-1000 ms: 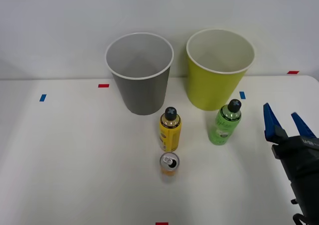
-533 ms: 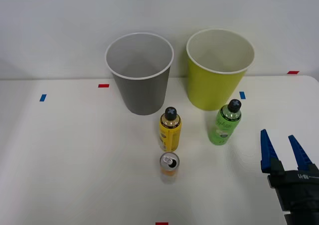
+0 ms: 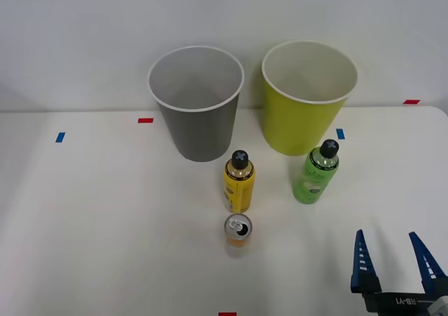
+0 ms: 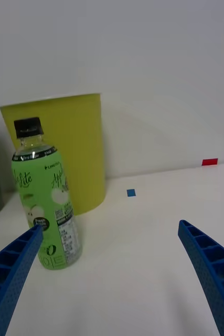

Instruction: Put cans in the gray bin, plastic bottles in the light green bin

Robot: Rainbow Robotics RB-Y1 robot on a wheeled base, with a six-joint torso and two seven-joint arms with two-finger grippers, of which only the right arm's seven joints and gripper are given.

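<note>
The gray bin and the light green bin stand side by side at the back of the white table. In front of them a yellow plastic bottle and a green plastic bottle stand upright, both black-capped. An orange-yellow can with a silver top stands just in front of the yellow bottle. My right gripper is open at the table's near right, empty, well in front of the green bottle. In the wrist view the green bottle stands before the light green bin, by one open blue finger.
Small red and blue tape marks dot the white table. A plain wall rises right behind the bins. The table's left half holds wide free room.
My right gripper has drawn back toward the table's near edge and slightly left, staying open. The bottles, can and bins have not moved.
</note>
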